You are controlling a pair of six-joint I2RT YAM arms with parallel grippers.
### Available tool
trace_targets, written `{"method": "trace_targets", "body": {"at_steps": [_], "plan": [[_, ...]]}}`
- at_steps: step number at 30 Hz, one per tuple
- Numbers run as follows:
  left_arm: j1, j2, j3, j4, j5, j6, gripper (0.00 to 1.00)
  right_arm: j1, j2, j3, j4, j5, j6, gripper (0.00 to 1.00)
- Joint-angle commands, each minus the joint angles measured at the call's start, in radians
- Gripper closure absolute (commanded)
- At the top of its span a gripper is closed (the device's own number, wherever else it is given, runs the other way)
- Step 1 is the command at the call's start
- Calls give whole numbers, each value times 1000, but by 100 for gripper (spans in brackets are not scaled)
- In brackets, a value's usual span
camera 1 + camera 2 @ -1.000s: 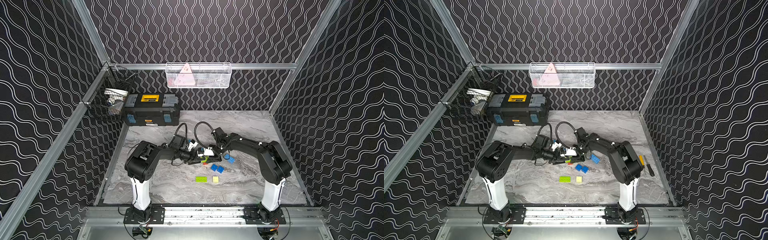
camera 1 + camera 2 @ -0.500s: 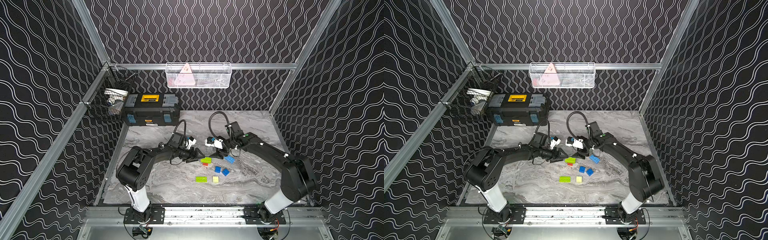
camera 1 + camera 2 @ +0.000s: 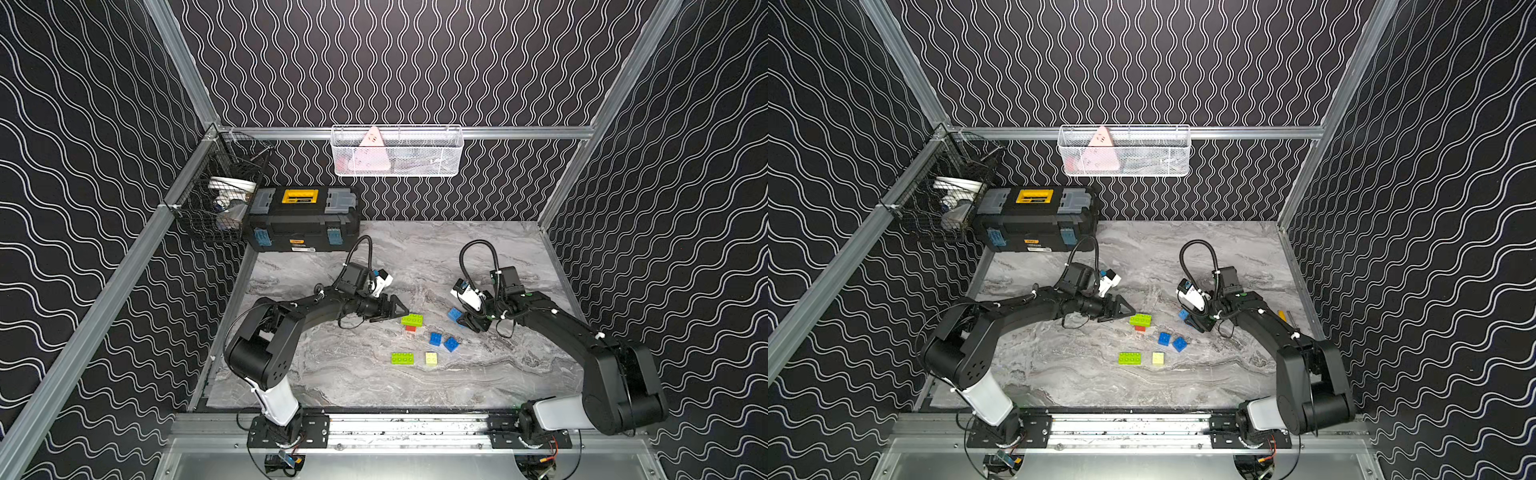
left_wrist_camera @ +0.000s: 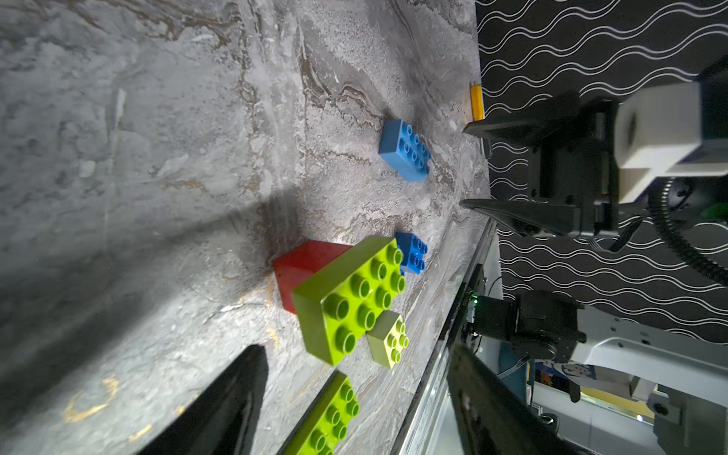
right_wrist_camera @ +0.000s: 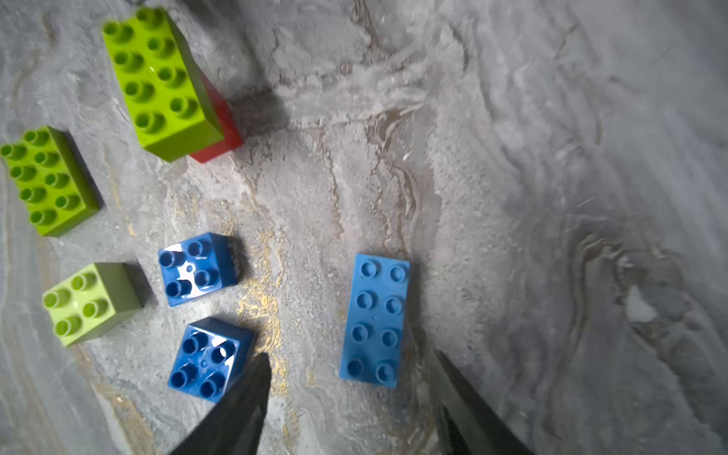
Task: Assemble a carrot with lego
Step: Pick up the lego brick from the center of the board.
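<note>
Left gripper (image 3: 395, 312): my fingers are spread wide and hold nothing. In both top views it sits just left of frame centre, tips pointing right at the stacked pair.
Right gripper (image 3: 471, 322): also spread, pinching nothing. It is right of centre, low over the table (image 3: 353, 386).
Carrot (image 3: 412, 322): only two pieces are joined. The lime green brick (image 3: 412, 318) sits studs up on the red brick (image 3: 410, 329), just right of my left fingertips and not touching them.
Light blue brick (image 5: 374, 321): lies flat, studs up. In the right wrist view its near end reaches in between my right fingers (image 5: 240, 398); I cannot tell whether it touches one.
Dark blue brick (image 3: 435, 338): loose, lower right of the stack, with the other dark blue brick (image 3: 451, 344) just beside it.
Second lime green brick (image 3: 402, 358): lies flat below the stack, towards the frame bottom.
Pale yellow brick (image 3: 431, 358): just right of that one, apart from it.
Toolbox (image 3: 301, 226): black, at the table's back left corner, well apart from the bricks.
</note>
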Motion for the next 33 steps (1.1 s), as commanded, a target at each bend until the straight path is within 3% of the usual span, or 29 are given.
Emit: {"method": "trace_targets", "body": {"at_steps": [1, 10, 24, 28, 33], "plan": [[0, 1, 7, -25, -9, 46, 22, 0, 57, 2, 96, 23, 56, 33], [0, 18, 12, -16, 2, 34, 22, 2, 209, 74, 67, 41, 6, 39], [0, 40, 12, -6, 21, 15, 23, 2, 244, 92, 37, 49, -34, 54], [0, 45, 13, -4, 25, 12, 23, 3, 235, 98, 17, 35, -54, 74], [0, 54, 26, -41, 4, 20, 23, 27, 127, 98, 22, -43, -67, 76]]}}
